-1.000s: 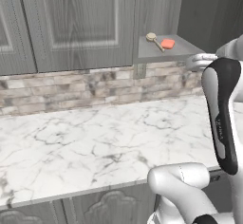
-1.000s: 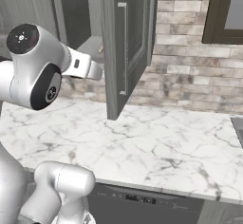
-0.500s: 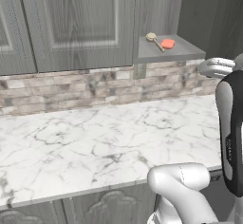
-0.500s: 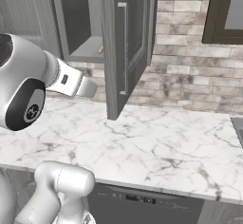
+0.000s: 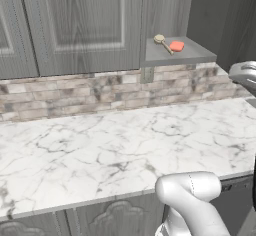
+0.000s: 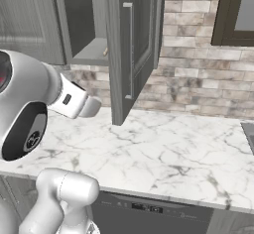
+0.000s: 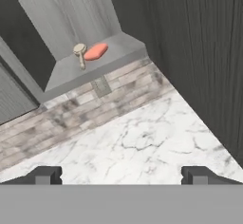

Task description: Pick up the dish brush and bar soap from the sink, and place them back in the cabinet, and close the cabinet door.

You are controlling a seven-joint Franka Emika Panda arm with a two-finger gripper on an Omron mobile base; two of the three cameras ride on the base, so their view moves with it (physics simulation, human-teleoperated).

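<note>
Two items sit on the cabinet (image 7: 71, 14) shelf, up ahead of our fingers (image 7: 45, 174), which stand wide apart w/ nothing between. L to R: one dish brush (image 7: 80, 55), head toward the back wall, touching one bar soap (image 7: 96, 51) just beside it. We judge both are stowed, so the gripper (image 7: 121, 175) is free for the one cabinet door (image 7: 199, 52), open at our right.
</note>
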